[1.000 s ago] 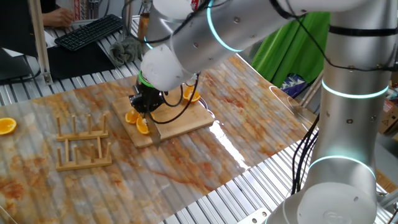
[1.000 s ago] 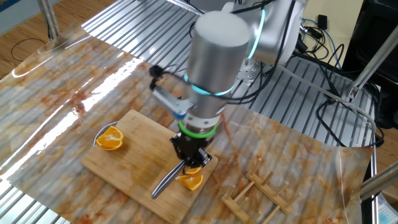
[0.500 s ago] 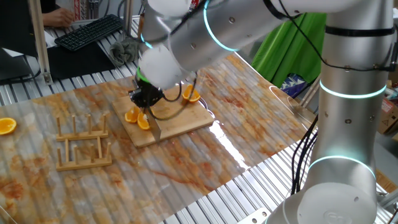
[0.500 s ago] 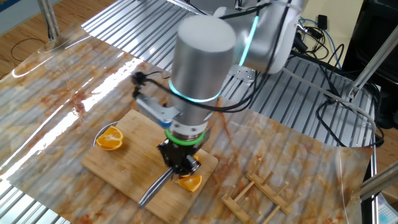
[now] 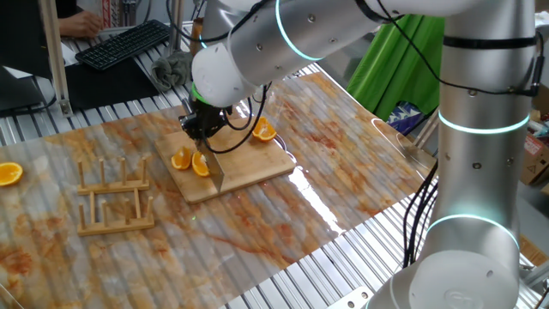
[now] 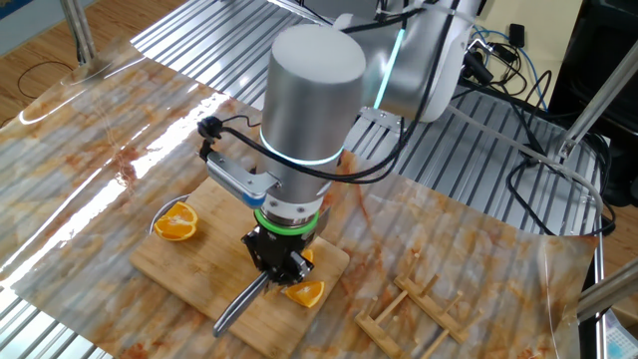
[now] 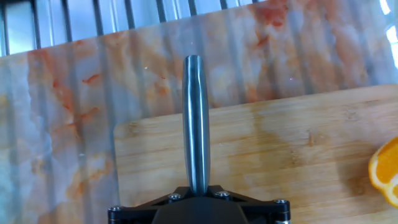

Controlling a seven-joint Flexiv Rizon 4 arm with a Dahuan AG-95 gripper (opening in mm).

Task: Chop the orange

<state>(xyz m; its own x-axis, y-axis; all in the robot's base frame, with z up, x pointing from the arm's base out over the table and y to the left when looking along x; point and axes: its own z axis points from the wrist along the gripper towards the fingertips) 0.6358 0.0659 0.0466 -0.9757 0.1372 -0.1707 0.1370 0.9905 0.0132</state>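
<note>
The orange lies as two wedges point(image 5: 182, 160) point(image 5: 201, 165) on the wooden board point(image 5: 257, 167), near its left end. In the other fixed view one wedge point(image 6: 305, 292) shows next to the gripper point(image 6: 279, 263), the other partly hidden behind it. My gripper point(image 5: 200, 129) hangs just above the wedges, shut on the handle of a knife point(image 5: 214, 170). The blade slants down past the wedges toward the board's edge. In the hand view the knife point(image 7: 196, 118) points straight ahead over the board point(image 7: 280, 143), and the fingers are hidden by the gripper body.
A rounder orange half point(image 5: 263, 130) sits at the board's far end and shows again point(image 6: 176, 222) in the other fixed view. Another half point(image 5: 9, 173) lies on the table at far left. A wooden rack point(image 5: 114, 199) stands left of the board.
The gripper has shifted with the knife toward the board's edge. One of the wedges has shifted a little.
</note>
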